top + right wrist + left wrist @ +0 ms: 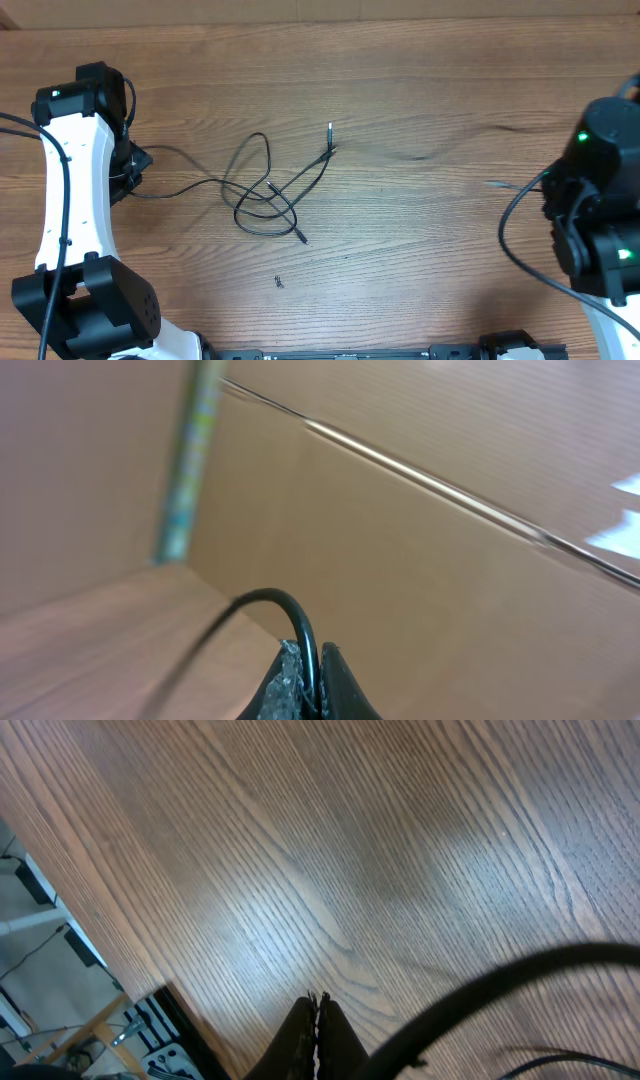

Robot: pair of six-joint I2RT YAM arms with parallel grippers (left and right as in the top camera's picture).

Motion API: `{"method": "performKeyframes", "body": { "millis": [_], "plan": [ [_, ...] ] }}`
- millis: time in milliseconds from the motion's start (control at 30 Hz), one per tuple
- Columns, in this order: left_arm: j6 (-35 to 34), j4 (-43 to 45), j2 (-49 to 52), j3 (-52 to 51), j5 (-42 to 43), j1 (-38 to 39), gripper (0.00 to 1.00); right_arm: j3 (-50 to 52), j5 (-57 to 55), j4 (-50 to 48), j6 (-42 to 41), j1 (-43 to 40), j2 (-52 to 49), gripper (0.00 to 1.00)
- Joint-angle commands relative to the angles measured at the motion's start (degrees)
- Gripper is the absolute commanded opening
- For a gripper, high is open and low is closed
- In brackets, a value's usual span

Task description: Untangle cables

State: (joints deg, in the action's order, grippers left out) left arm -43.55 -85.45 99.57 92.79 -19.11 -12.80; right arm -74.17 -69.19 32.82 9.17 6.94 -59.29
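Both grippers are closed. In the left wrist view the left gripper (317, 1012) has its fingertips pressed together over bare wood. A thick, blurred black lead (500, 985) crosses close to the lens on the right. In the right wrist view the right gripper (312, 652) has its fingers together too. A black cord (268, 597) arcs up from the lower left and drops onto the seam between them, where it's pinched. Behind it is a brown cardboard panel (450, 590). The cables (272, 188) sit mid-table (420, 270) in one loose knot between the two arms, a bit nearer the left side. Several loops overlap there. One plug end (329, 130) sticks out at the upper right of the knot and another (301, 238) at the lower right. A single strand (180, 190) runs left from the knot toward the left gripper, and from overhead it's not clear whether it touches that arm. The right arm (600, 200) is well apart from the knot. A thin pale stub (492, 184) pokes out to that arm's left, too small to identify. A small dark speck (278, 282) lies on the wood below the knot, apart from it.
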Motion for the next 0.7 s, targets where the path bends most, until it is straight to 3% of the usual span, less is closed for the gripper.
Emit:
{"method": "performKeyframes", "body": {
  "millis": [0, 300, 567, 667],
  "plan": [
    [-1.27, -0.02, 0.44, 1.05, -0.63, -0.15, 0.05, -1.68, 0.02, 1.07, -2.08, -2.84, 0.94, 0.04],
    [-1.27, 0.87, 0.44, 1.05, 4.76, 0.07, 0.04, -1.68, 16.79, 7.78, -8.7, -3.28, 0.94, 0.04],
    [-1.25, 0.85, 0.44, 1.05, 6.1, 0.07, 0.31, -1.68, 42.27, 8.85, -9.64, -3.28, 0.94, 0.04],
    [-1.27, 0.87, 0.44, 1.05, 6.8, 0.07, 0.33, -1.68, 55.93, 9.16, -9.62, -3.28, 0.94, 0.04]
  ]
}}
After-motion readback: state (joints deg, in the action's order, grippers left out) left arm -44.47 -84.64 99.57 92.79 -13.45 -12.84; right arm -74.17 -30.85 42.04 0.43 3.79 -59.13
